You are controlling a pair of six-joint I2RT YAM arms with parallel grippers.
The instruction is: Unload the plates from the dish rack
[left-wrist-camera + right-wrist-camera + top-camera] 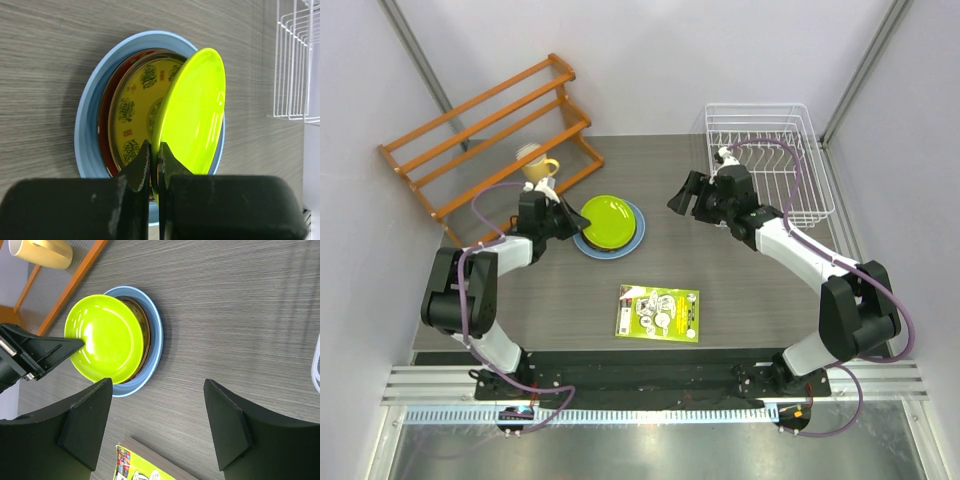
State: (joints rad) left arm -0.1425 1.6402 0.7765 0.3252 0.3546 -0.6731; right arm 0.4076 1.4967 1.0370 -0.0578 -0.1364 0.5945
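The left fingers [151, 162] pinch the rim of the glossy lime green round plate [192, 120], holding it tilted over the orange-yellow patterned plate [135, 110] and the large light blue plate [90, 115] on the grey bench [740, 260]. This looks like the final placement: lower it flat, then release. The right fingers [685, 193] gape empty beside the white wire dish rack [817, 170].

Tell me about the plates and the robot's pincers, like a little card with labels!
left pincer: shut on the rim of the lime green plate
lime green plate: tilted over the stack
stack: light blue plate at the bottom, then dark red plate, then orange-yellow plate
right pincer: open, holding nothing
dish rack: no plates seen in it
yellow mug: on the orange shelf
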